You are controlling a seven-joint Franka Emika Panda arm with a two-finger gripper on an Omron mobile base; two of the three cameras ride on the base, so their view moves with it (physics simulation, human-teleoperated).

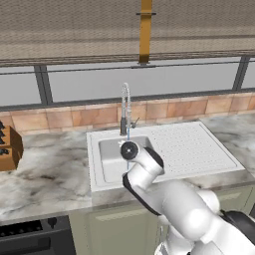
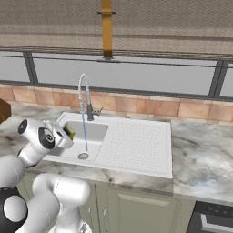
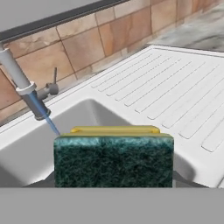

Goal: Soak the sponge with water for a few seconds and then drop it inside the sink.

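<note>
My gripper point(image 2: 66, 135) is shut on the sponge point(image 3: 113, 157), whose dark green scouring face is turned to the hand camera with the yellow body showing along its top. In the right base view the sponge point(image 2: 69, 132) hangs over the left part of the sink point(image 2: 95, 132), a little left of the water point(image 2: 85, 132). That thin blue stream falls from the faucet nozzle point(image 3: 38, 109) to near the round drain point(image 2: 83, 156). In the hand view the water point(image 3: 53, 126) passes behind the sponge's upper left corner; whether they touch I cannot tell.
The spring-neck faucet point(image 1: 125, 107) stands at the back rim of the sink point(image 1: 110, 149). The dotted drainboard point(image 1: 194, 147) lies to the right. A brown knife block point(image 1: 9, 148) sits at the far left of the marble counter point(image 1: 45, 174). My own arm covers the basin's front.
</note>
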